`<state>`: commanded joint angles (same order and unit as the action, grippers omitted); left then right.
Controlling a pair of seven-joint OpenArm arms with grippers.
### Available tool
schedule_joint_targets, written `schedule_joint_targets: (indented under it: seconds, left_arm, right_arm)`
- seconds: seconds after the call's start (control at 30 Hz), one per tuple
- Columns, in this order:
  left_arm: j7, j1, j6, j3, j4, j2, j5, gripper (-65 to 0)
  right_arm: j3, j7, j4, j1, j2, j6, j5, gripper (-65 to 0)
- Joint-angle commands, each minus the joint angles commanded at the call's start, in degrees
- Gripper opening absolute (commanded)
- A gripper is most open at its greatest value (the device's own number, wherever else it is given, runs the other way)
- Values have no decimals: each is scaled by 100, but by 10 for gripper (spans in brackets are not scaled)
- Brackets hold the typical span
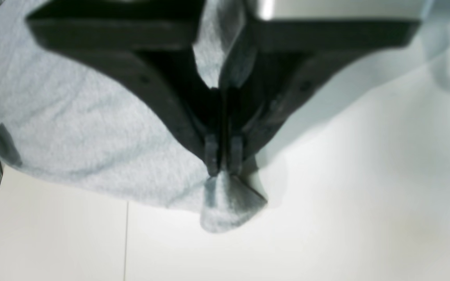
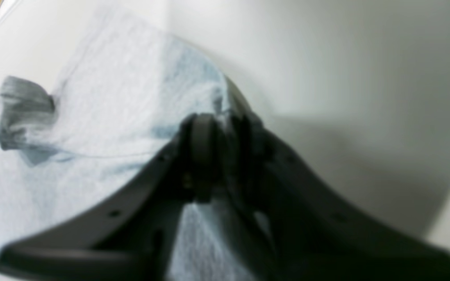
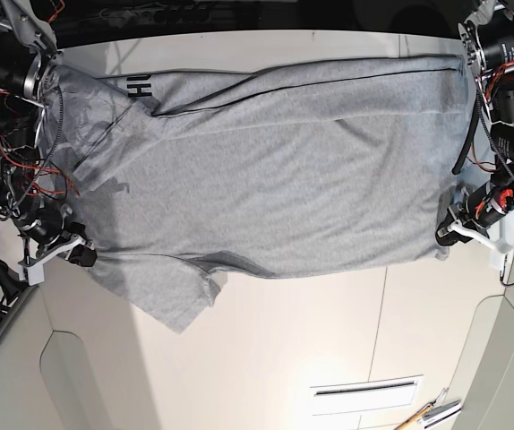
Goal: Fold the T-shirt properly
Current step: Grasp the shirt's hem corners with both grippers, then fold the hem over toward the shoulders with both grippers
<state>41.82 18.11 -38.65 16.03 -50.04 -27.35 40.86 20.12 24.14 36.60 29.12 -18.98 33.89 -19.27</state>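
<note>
Place: looks like a lab or workshop station, though the wider room is out of view
Machines: two black robot arms (image 3: 20, 179) (image 3: 505, 152) with exposed red wiring; one reaches in from each side
Surface: pale, smooth worktop (image 3: 266, 358) with a straight seam (image 3: 381, 313); type of building cannot be told

Pale tabletop (image 3: 302, 327), with the grey T-shirt (image 3: 275, 179) spread across it
</note>
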Motion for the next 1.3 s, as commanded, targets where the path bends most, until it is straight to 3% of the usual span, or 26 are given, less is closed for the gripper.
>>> schedule_joint_targets:
  seconds: [0.07, 0.23, 0.4, 0.63, 0.87, 1.1, 1.13, 1.23, 1.3]
  left_arm:
    - [2, 0, 2, 0, -20, -4, 0, -650]
    - [382, -2, -22, 7, -452, -66, 179, -650]
    - [1128, -31, -135, 4, -1410, -140, 258, -650]
    - [1991, -551, -135, 4, -2752, -496, 640, -650]
    - [2020, -1427, -135, 4, -3414, -772, 828, -650]
    - [1773, -2170, -135, 4, -3442, -769, 946, -650]
    - [1679, -2238, -135, 4, -3442, -769, 929, -650]
    - [1624, -2308, -135, 4, -3442, -721, 927, -650]
    - [1622, -2308, -135, 4, -3442, -673, 929, -650]
  right_arm:
    - [0, -11, 50, -9, -7, 0, -4, -650]
    - [0, 35, 520, -11, -7, 0, -24, -650]
    - [0, 804, 1360, -94, -55, 4, -354, -650]
    - [0, 1062, 2575, -1047, -505, 63, -970, -650]
    - [0, 1067, 3139, -1878, -977, 55, -1351, -650]
    - [7, 1032, 3136, -2398, -968, -59, -1375, -650]
    - [7, 1023, 3136, -2422, -957, -59, -1373, -615]
    - [7, 1019, 3134, -2422, -957, -66, -1377, -407]
    - [31, 1021, 3134, -2406, -957, -68, -1390, -378]
